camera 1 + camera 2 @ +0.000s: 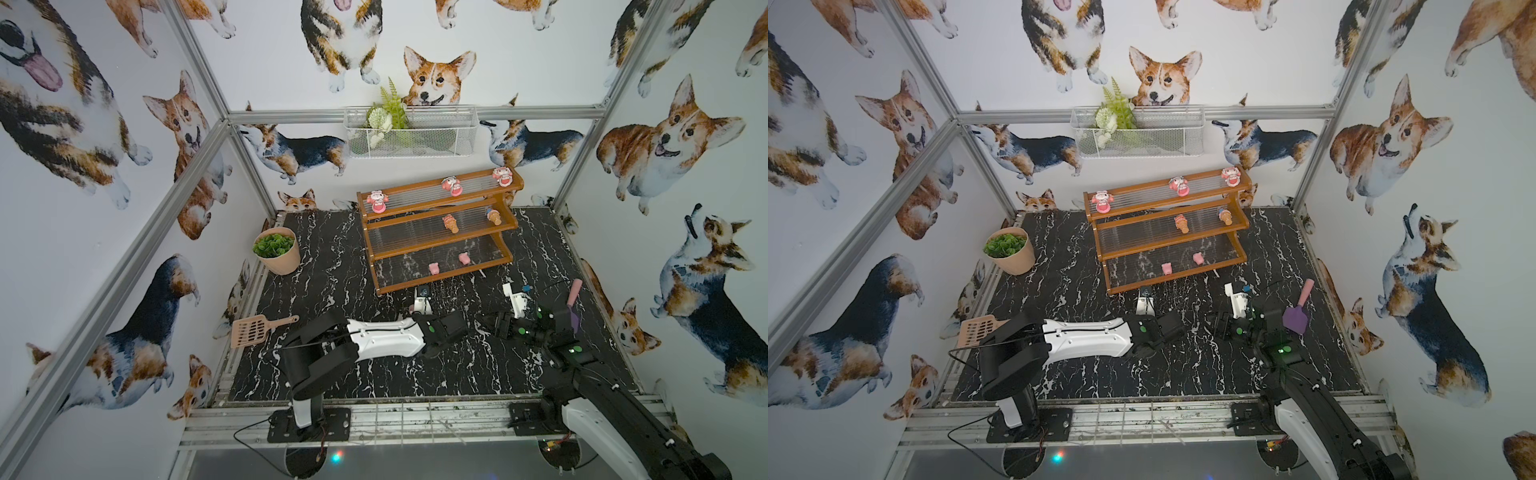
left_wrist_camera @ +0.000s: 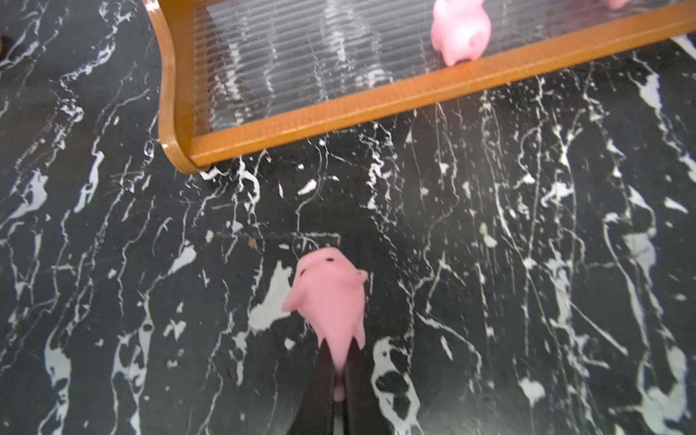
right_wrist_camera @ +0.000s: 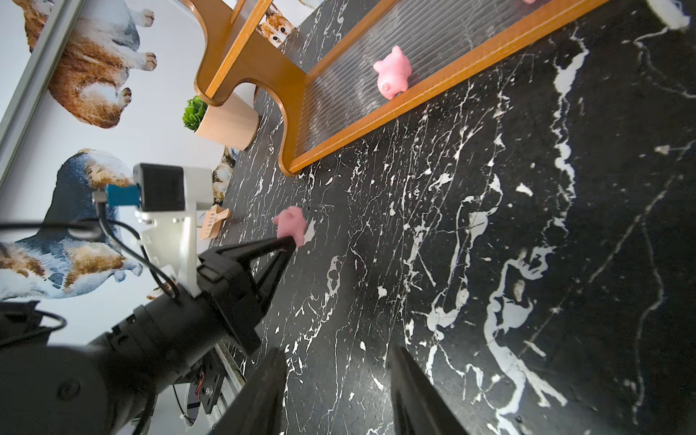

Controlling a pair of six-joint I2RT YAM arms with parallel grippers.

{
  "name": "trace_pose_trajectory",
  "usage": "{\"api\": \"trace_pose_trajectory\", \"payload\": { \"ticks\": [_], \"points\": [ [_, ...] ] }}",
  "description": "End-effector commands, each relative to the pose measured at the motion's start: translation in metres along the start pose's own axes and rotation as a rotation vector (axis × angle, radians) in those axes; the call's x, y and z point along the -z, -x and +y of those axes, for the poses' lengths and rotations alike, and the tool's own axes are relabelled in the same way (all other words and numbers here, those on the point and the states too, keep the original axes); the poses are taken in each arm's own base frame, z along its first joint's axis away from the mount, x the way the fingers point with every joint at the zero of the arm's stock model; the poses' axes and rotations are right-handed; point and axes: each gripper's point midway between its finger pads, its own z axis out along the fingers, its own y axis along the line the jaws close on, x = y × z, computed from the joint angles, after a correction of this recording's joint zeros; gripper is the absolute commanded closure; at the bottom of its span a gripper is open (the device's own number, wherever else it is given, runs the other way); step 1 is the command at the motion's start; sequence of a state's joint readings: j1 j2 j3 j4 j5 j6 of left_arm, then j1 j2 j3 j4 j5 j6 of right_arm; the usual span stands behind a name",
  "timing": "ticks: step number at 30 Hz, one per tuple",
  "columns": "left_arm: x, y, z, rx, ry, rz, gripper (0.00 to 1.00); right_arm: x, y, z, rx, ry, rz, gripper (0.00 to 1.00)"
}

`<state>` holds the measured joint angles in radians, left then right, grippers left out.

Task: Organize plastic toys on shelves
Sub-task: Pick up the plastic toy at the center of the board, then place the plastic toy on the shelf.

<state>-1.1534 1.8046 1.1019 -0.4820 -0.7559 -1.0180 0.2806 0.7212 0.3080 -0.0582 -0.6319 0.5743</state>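
Counter (image 1: 374,386): a flat black marble-look sheet with white veining and a slight gloss. The shelves (image 1: 444,275) are set toward its back: three stepped tiers with a curved orange-brown wooden frame and clear ribbed plastic panels.

The left arm (image 1: 386,338), with a smooth white shell and black joints, is stretched low across the counter. The thin black fingers of the left claw (image 2: 341,361) are pinched nearly together on the rear of a pink pig (image 2: 327,297). The pig is soft-looking and rounded, with dot eyes, and is squashed narrow where it is gripped. It is held in front of the lowest tier, apart from the frame; whether it clears the counter cannot be told. The right claw (image 3: 335,361) is seen half spread with nothing between its tapered black fingers.

A white wire mesh basket (image 1: 436,137) is hung on the back wall, with fern and white flowers inside. A tapered beige pot (image 1: 282,259) of green leaves is stood at the counter's edge. A beige slotted scoop (image 1: 253,330) and a purple scoop (image 1: 1296,318) with a pink handle are laid flat on the counter.

Three pink-and-white dolls (image 1: 377,201) (image 1: 452,185) (image 1: 503,176) are spaced along the top tier. Two ice-cream cones (image 1: 451,223) (image 1: 493,216) with tan cones are laid on the middle tier. Two more plain pink pigs (image 1: 434,268) (image 1: 464,258) are placed on the lowest tier.
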Motion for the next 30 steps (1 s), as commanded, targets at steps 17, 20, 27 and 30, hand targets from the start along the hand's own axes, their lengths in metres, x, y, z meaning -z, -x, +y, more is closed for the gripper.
{"api": "trace_pose_trajectory", "payload": {
  "ticks": [17, 20, 27, 30],
  "points": [
    [-0.073, 0.067, 0.041, -0.156, 0.080, -0.036, 0.92, -0.003, 0.001, -0.003, 0.014, -0.001, -0.002, 0.50],
    [-0.080, 0.070, 0.042, -0.176, 0.076, -0.034, 0.92, -0.003, 0.001, -0.003, 0.013, -0.002, -0.001, 0.50],
    [-0.097, 0.073, 0.050, -0.188, 0.080, -0.012, 0.91, -0.003, 0.002, -0.003, 0.015, -0.003, -0.003, 0.50],
    [-0.103, 0.074, 0.053, -0.188, 0.091, -0.006, 0.90, -0.003, 0.002, -0.003, 0.014, -0.004, -0.004, 0.50]
  ]
}}
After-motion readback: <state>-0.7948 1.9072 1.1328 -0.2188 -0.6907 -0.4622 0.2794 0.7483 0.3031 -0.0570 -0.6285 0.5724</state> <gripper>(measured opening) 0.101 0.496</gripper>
